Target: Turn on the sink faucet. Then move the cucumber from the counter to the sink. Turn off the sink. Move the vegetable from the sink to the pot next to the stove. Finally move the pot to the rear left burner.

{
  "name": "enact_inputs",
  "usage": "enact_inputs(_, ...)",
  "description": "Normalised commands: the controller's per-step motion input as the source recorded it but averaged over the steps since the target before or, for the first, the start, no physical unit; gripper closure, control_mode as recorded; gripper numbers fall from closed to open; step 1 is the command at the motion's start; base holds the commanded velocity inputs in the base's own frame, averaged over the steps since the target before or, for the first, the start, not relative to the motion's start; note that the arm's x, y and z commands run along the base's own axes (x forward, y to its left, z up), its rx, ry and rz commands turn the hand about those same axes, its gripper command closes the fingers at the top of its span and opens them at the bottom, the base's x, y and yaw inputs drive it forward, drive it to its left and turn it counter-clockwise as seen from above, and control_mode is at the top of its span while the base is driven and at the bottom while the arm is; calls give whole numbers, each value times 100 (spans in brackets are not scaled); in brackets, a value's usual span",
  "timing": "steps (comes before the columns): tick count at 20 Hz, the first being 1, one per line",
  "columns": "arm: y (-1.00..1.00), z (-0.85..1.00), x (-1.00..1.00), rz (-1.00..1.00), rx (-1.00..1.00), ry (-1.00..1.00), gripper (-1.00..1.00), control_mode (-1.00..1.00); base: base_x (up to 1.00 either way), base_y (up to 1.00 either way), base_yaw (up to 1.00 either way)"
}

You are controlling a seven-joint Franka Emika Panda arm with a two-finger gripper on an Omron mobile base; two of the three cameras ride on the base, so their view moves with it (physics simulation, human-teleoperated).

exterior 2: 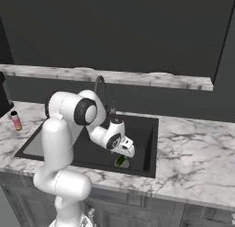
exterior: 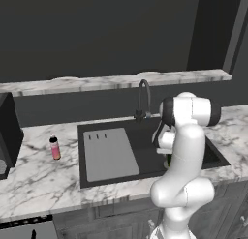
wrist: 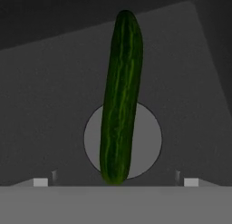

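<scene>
Over the sink (exterior 2: 151, 143), the arm bends down, end effector (wrist: 115, 182) spread open above the cucumber (wrist: 120, 98).

Two base cameras look forward and down from behind the arm, left and right, both taking in the sink (exterior: 150, 151), the sink faucet (exterior: 143, 100) and the counter (exterior: 38, 180) from mid-distance. The hand camera peers close into the basin, straight along the cucumber (wrist: 120, 100) lying across the drain (wrist: 147, 137).
</scene>
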Motion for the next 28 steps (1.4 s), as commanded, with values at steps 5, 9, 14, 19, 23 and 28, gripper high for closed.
enact_inputs(5, -3, -15, 2, 0, 0, -4, -100, -100, 0, 0, 0)
enact_inputs(9, 0, -15, 10, 0, 0, -3, -100, -100, 0, 0, 0)
enact_inputs(14, -2, -15, 6, 0, 0, -5, -100, -100, 0, 0, 0)
enact_inputs(19, -4, -17, 2, 0, 0, -6, -100, -100, 0, 0, 0)
enact_inputs(23, -1, -21, 0, 0, 0, -6, -100, -100, 0, 0, 0)
enact_inputs(28, 0, -22, 3, 0, 0, -4, -100, -100, 0, 0, 0)
